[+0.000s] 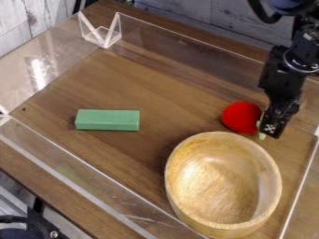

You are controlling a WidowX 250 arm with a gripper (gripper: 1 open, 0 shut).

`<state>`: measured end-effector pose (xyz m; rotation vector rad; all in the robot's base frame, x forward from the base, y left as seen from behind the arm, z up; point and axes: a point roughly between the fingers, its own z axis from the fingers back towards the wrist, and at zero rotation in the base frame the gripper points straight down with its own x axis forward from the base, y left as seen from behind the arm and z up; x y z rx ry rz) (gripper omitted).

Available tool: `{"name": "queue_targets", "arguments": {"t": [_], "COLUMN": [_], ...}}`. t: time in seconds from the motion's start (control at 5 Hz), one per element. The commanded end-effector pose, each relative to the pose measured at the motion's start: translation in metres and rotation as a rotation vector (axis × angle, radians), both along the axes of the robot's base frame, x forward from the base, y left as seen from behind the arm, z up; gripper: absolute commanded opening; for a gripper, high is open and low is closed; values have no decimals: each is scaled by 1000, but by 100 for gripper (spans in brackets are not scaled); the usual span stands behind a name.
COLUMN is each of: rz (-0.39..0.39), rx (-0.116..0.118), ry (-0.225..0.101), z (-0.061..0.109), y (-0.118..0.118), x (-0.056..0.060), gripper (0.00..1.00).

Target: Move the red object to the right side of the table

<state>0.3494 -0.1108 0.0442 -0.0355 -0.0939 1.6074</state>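
Note:
The red object (240, 115), a small round bright red toy fruit, rests on the brown wooden table (162, 79) near its right side. My black gripper (274, 126) stands just to its right, pointing down, and its left finger touches or partly covers the fruit's right edge. The jaws look shut on the fruit's right end, with the red part outside them on the left, so the gripper is closed and holds it.
A round light wooden bowl (222, 187) sits at the front right, just below the fruit and the gripper. A flat green block (107, 119) lies left of centre. Low clear acrylic walls edge the table, and a clear folded stand (100, 30) is at the back left.

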Motion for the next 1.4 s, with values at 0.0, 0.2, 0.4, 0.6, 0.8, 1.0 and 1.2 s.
{"name": "queue_targets", "arguments": {"t": [0.0, 0.2, 0.4, 0.6, 0.8, 1.0, 1.2], "rz": [-56, -115, -171, -205, -241, -214, -186], "rx": [-24, -28, -35, -43, -48, -51, -55], "ry": [-57, -55, -55, -56, -55, -56, -62], "z": [5, -8, -9, 1, 12, 24, 35], "y": [6, 12, 9, -1, -10, -12, -15], "x": [12, 10, 5, 5, 7, -3, -14], "gripper": [100, 100, 0, 0, 0, 0, 0]}}
